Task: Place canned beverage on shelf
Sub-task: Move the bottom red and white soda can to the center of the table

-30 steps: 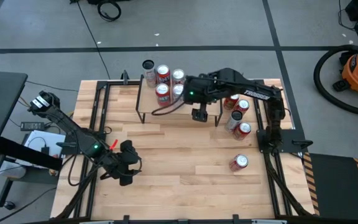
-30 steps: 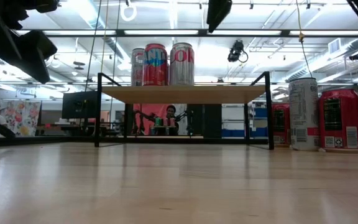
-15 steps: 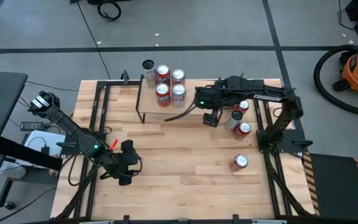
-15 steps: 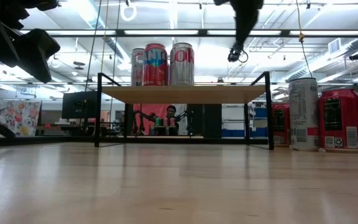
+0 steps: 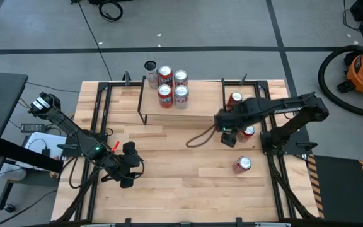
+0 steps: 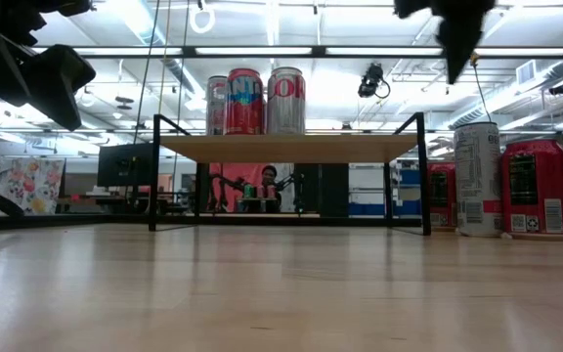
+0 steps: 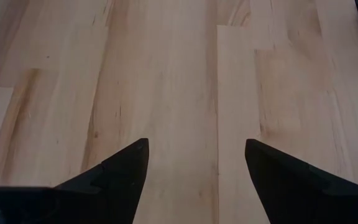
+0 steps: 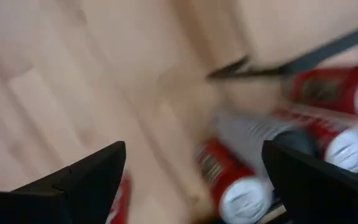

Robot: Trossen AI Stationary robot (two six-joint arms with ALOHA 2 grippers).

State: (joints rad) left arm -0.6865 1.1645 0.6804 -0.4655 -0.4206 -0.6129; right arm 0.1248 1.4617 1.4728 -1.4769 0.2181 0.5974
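Jaws on both grippers are sitting apart, nothing in them. Left gripper (image 5: 128,169) is hovering at 7 o'clock over bare table (image 7: 166,74); right gripper (image 5: 229,137) is hanging over loose cans (image 5: 242,164) at 3 o'clock. Only the low view is showing the shelf (image 6: 288,147) edge-on at 12, carrying cans (image 6: 245,101), the room glowing behind.

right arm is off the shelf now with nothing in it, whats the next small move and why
Probably lower the right end effector over the lone can in front of the cluster beside the shelf. Its fingers are open and empty, it hovers by that cluster, five cans already stand on the shelf, and the left end effector waits apart.
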